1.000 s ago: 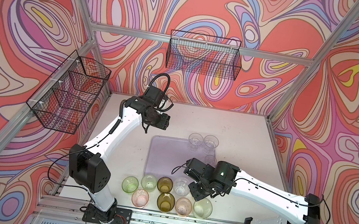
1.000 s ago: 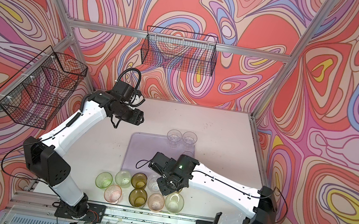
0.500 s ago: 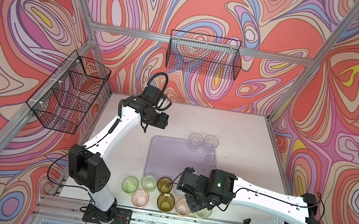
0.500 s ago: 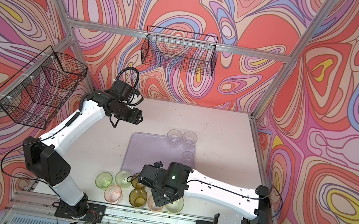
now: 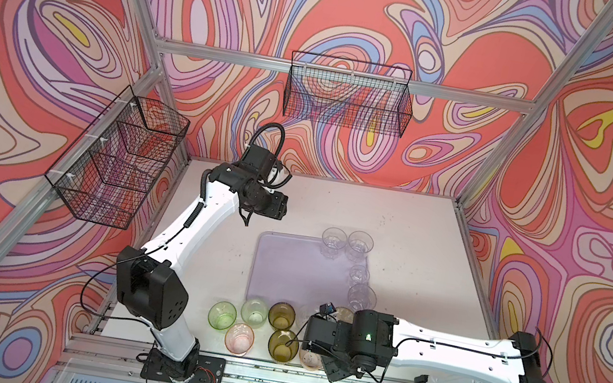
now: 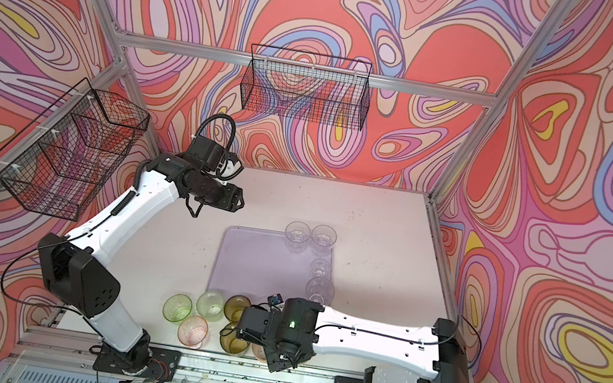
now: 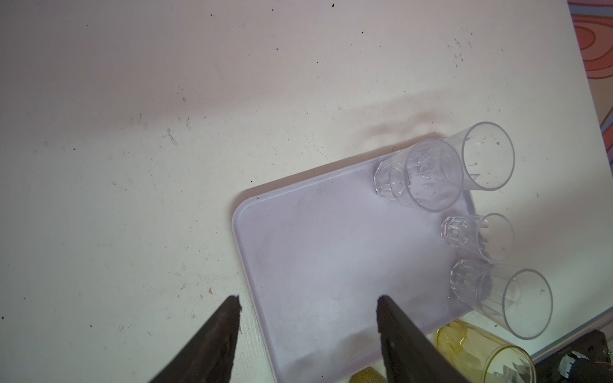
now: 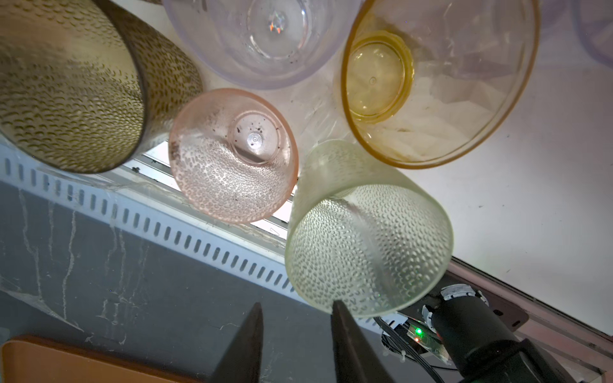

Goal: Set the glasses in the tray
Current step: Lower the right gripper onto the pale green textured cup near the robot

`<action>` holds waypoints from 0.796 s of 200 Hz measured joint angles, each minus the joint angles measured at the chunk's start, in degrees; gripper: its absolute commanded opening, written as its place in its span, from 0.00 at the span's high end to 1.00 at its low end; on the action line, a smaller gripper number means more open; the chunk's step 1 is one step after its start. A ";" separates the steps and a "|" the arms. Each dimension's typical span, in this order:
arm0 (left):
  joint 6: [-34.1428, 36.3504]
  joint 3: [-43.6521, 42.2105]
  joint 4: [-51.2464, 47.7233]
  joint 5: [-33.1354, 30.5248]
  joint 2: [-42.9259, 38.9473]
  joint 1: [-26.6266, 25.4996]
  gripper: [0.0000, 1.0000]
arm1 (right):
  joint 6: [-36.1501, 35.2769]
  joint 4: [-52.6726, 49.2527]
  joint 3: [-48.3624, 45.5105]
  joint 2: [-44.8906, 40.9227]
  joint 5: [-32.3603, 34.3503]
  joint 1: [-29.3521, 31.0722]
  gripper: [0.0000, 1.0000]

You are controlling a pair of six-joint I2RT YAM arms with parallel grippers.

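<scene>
Four clear glasses (image 5: 334, 239) stand in the tray (image 5: 283, 269), two at its far edge, two along its right side; the left gripper (image 7: 308, 300) hangs spread and empty near the tray's far left corner; the right gripper (image 8: 296, 306), jaws slightly apart with nothing between them, has one fingertip at a pale green glass (image 8: 368, 232); beside it, off the tray, are one olive-brown glass (image 8: 66, 99), one clear glass (image 8: 275, 33), one amber glass (image 8: 438, 83) and one pink glass (image 8: 232, 156).

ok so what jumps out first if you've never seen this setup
The swirling red, pink and lilac walls around the cell hit first. Next is the huddle of coloured tumblers at the front edge of the table, with the right gripper open at the rim of a pale green one. Four clear glasses line the right side of the lilac tray.
</scene>
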 measured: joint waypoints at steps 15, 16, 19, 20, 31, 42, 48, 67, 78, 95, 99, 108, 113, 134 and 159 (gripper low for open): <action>-0.04 0.00 0.00 0.39 0.00 0.04 0.31 | 0.24 0.59 -1.11 -0.83 -0.22 0.00 0.66; -0.04 0.02 0.00 0.44 0.00 0.04 0.31 | 0.24 0.61 -1.16 -0.85 -0.24 0.00 0.66; -0.04 0.00 0.00 0.48 0.00 0.04 0.31 | 0.24 0.70 -1.33 -0.98 -0.28 0.00 0.66; -0.07 0.00 0.00 0.50 0.00 0.04 0.31 | 0.24 0.72 -1.36 -1.01 -0.28 0.00 0.66; -0.17 0.00 0.00 0.79 0.00 0.04 0.31 | 0.22 1.09 -1.77 -1.18 -0.39 0.00 0.66; -0.22 0.00 0.00 0.94 0.00 0.09 0.30 | 0.17 1.46 -2.08 -1.18 -0.44 0.00 0.67; -0.22 0.00 -0.02 1.05 0.00 0.09 0.30 | 0.13 1.62 -2.14 -1.16 -0.44 0.00 0.67; -0.24 0.00 -0.02 1.22 0.00 0.11 0.31 | -0.28 2.29 -2.40 -1.11 -0.57 0.02 0.68; -0.26 0.02 -0.02 1.27 0.02 0.13 0.31 | -0.57 2.38 -2.49 -0.94 -0.59 0.02 0.69; -0.42 0.00 -0.02 1.29 0.02 0.15 0.30 | -0.94 2.58 -2.51 -0.55 -0.61 0.02 0.70; -0.44 0.00 -0.02 1.29 0.02 0.15 0.30 | -1.01 2.64 -2.51 -0.46 -0.61 0.02 0.70; -0.44 0.00 -0.02 1.33 0.02 0.15 0.31 | -1.18 2.86 -2.64 -0.28 -0.66 0.02 0.71; -0.44 0.00 -0.02 1.40 0.02 0.15 0.31 | -1.27 3.04 -2.80 -0.20 -0.70 0.02 0.71; -0.48 0.00 -0.02 1.49 0.02 0.15 0.31 | -1.66 3.58 -3.58 -0.09 -0.94 0.02 0.73; -0.50 0.00 -0.02 1.57 0.07 0.15 0.31 | -2.19 3.98 -4.00 0.31 -1.16 0.02 0.75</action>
